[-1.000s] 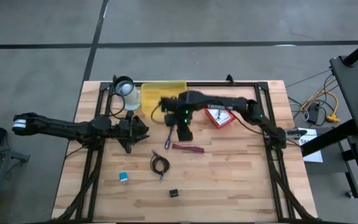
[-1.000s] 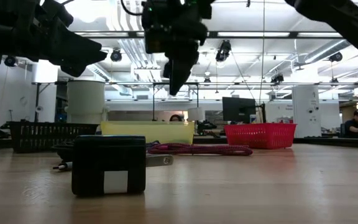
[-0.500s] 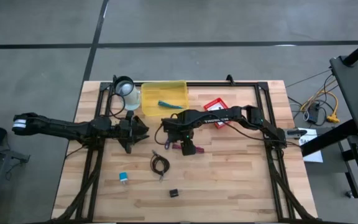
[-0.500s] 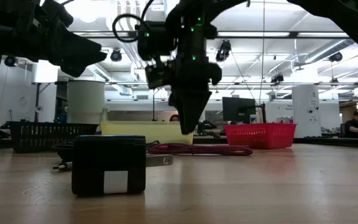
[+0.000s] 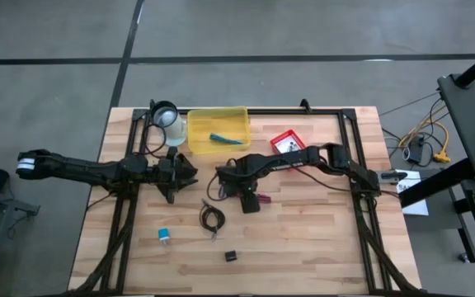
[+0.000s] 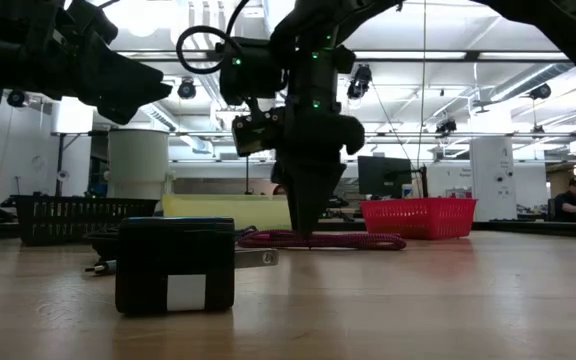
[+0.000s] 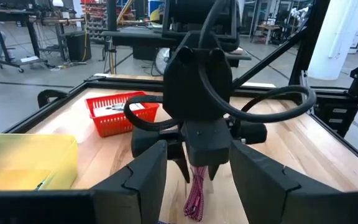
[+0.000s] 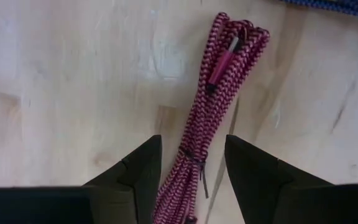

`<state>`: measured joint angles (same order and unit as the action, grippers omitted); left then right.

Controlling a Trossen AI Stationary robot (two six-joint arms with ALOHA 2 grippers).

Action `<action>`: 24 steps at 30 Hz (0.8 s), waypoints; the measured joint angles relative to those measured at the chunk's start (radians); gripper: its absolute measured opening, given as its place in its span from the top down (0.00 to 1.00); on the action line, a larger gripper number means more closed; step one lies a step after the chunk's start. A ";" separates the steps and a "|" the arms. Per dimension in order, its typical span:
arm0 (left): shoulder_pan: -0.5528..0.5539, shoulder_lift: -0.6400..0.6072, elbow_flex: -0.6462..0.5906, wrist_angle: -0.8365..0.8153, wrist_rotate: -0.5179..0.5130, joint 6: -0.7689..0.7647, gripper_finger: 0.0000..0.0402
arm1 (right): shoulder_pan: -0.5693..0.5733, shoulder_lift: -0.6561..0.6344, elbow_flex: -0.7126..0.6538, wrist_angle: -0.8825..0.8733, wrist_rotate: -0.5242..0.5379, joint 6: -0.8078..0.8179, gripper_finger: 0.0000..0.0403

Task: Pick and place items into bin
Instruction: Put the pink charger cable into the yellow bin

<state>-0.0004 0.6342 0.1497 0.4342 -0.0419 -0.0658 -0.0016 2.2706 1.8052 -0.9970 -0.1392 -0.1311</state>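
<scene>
My right gripper (image 5: 248, 200) is open and points down over the maroon strip (image 8: 207, 118), a bundled braided cord lying flat on the table. Its fingers (image 8: 138, 171) stand on either side of the bundle's middle without visibly touching it. The low view shows the right gripper (image 6: 305, 232) with its tips at the strip (image 6: 358, 241). My left gripper (image 5: 190, 172) waits open above the table's left half. The teal cord bundle lies in the yellow bin (image 5: 196, 132). The blue braided cord, black coiled cable (image 5: 213, 219), blue-white piece (image 5: 164, 236) and black cube (image 5: 231, 256) lie on the table.
A red basket (image 5: 285, 153) holding white printed cards sits right of the yellow bin at the far side. A white cylinder (image 5: 165, 115) stands at the far left corner. A black frame runs around the table (image 5: 320, 247), which has bare wood on its near right part.
My right gripper has swung from over the yellow bin toward the near edge and come down until its tips straddle the maroon strip. With the arm gone from above the bin, the teal cord bundle shows lying inside it.
</scene>
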 joint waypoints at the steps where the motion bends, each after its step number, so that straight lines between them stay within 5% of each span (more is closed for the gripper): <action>1: 0.000 0.000 0.000 0.000 0.000 0.000 0.60 | 0.001 -0.001 -0.011 0.015 0.001 0.007 0.60; 10: 0.000 -0.001 -0.002 0.002 0.000 0.000 0.60 | 0.001 -0.003 -0.061 0.051 0.013 0.020 0.67; 18: 0.000 -0.002 -0.004 0.002 0.000 0.000 0.60 | 0.001 -0.004 -0.061 0.056 0.011 0.025 0.94; 24: 0.000 -0.002 -0.004 0.002 0.000 0.000 0.60 | 0.000 -0.006 -0.026 -0.033 0.108 0.049 0.96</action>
<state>-0.0006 0.6323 0.1455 0.4362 -0.0422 -0.0659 -0.0012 2.2642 1.7790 -1.0304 -0.0307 -0.0819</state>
